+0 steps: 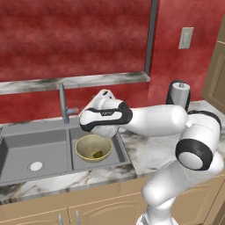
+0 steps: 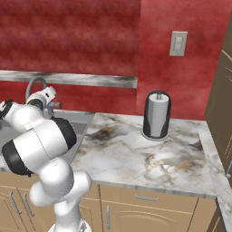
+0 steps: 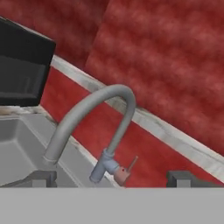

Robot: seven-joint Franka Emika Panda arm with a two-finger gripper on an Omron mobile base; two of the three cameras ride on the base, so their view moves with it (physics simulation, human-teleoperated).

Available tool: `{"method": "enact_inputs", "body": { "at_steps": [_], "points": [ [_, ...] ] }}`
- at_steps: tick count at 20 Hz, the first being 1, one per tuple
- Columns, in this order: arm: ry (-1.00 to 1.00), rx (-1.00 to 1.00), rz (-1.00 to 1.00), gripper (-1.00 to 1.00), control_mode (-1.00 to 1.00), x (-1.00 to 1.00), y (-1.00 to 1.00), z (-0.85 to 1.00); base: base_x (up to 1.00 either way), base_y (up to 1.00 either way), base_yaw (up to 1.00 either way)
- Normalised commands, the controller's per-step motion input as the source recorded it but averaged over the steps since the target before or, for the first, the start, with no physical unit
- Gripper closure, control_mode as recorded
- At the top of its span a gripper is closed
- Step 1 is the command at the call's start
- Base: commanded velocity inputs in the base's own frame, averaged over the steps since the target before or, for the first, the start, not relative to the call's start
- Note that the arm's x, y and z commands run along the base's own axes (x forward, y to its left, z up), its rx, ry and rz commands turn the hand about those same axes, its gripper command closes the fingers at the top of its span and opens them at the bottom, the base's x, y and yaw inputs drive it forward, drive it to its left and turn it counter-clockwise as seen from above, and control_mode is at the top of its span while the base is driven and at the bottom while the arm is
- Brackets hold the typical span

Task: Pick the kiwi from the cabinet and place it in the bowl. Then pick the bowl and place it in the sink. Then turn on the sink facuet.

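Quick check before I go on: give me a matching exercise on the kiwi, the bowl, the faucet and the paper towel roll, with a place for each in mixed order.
Things:
1. kiwi
2. bowl
3. sink faucet
4. paper towel roll

Places:
A. in the right basin of the sink
B. upright on the marbled counter, right of the sink
C. inside the bowl
D. at the back rim of the sink, before the red wall

Pairs: 1-C, 2-A, 3-D, 4-B
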Motion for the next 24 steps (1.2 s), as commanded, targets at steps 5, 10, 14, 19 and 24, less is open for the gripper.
{"method": "enact_inputs", "body": {
  "at_steps": [5,10,14,19,24],
  "points": [
    [-0.06,0.33,0.09,-1.00,-1.00,-0.01,-0.52,-0.16,0.00,0.00,0.00],
    [-0.02,0.25,0.11,-1.00,-1.00,-0.01,-0.62,-0.36,0.00,0.00,0.00],
    [0.00,0.05,0.12,-1.00,-1.00,0.19,-0.34,-0.29,0.00,0.00,0.00],
    [0.00,0.00,0.09,-1.00,-1.00,0.25,-0.04,-0.33,0.00,0.00,0.00],
    [-0.01,0.00,0.06,-1.00,-1.00,0.25,0.13,-0.39,0.00,0.00,0.00]
  ]
}}
